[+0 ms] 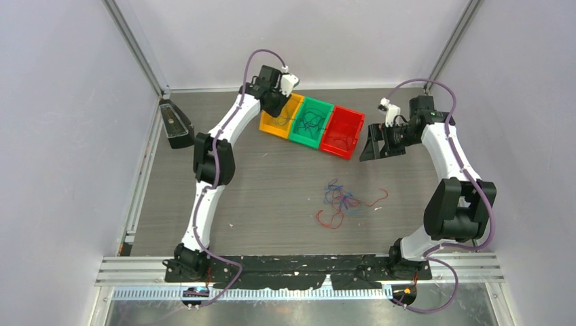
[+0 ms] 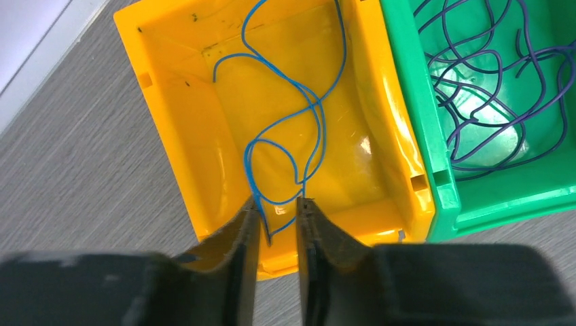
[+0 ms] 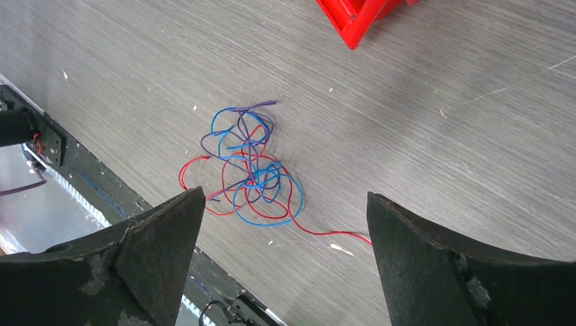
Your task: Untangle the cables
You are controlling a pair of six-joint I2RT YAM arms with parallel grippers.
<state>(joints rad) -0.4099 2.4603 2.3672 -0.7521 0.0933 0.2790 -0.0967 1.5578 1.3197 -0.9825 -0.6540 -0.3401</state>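
The left end effector is slightly apart over the near end of a yellow plastic bin. A thin blue wire loops into the gap. The right end effector is spread wide above the tangled red, blue and purple cables on the grey wood-grain counter.

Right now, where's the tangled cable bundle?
Top view: the tangled cables lie on the table, right of centre, between the red bin and the right arm's base.
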